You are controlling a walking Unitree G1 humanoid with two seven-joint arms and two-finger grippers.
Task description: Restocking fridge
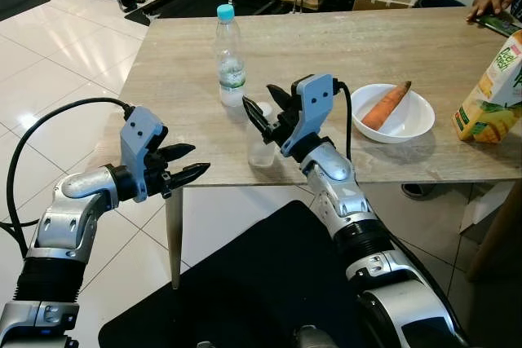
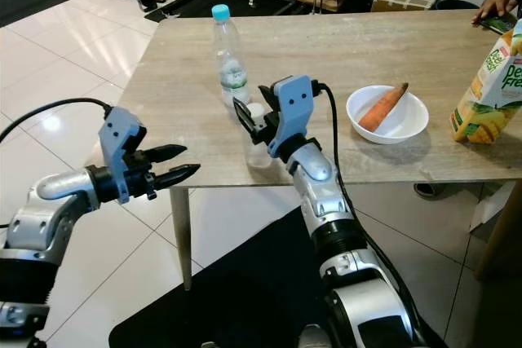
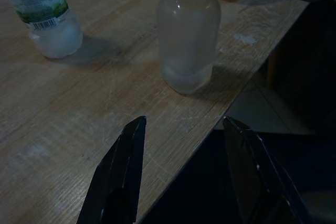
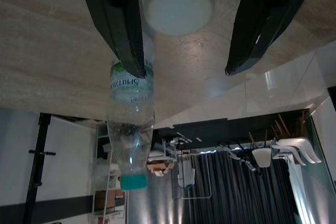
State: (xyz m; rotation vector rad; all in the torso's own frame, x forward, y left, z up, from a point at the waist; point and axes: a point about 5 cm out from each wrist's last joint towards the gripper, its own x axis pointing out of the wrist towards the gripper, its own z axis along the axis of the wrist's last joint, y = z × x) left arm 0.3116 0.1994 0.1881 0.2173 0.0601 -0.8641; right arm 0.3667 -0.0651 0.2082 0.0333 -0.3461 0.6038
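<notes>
A small frosted bottle (image 1: 261, 143) with a white lid stands near the front edge of the wooden table (image 1: 367, 46). My right gripper (image 1: 258, 100) hovers open just above it, one finger on each side of the lid (image 4: 179, 4). Behind it stands a clear water bottle (image 1: 230, 59) with a blue cap, upright. My left gripper (image 1: 200, 158) is open at the table's front left edge, pointing toward the frosted bottle (image 3: 189, 40) from a short way off, with nothing between its fingers.
A white bowl (image 1: 416, 124) holding a carrot (image 1: 386, 106) sits right of the bottles. A juice carton (image 1: 493, 91) stands at the right edge. A person's hand (image 1: 489, 2) rests at the far right corner. A black mat (image 1: 245, 283) lies on the tiled floor below.
</notes>
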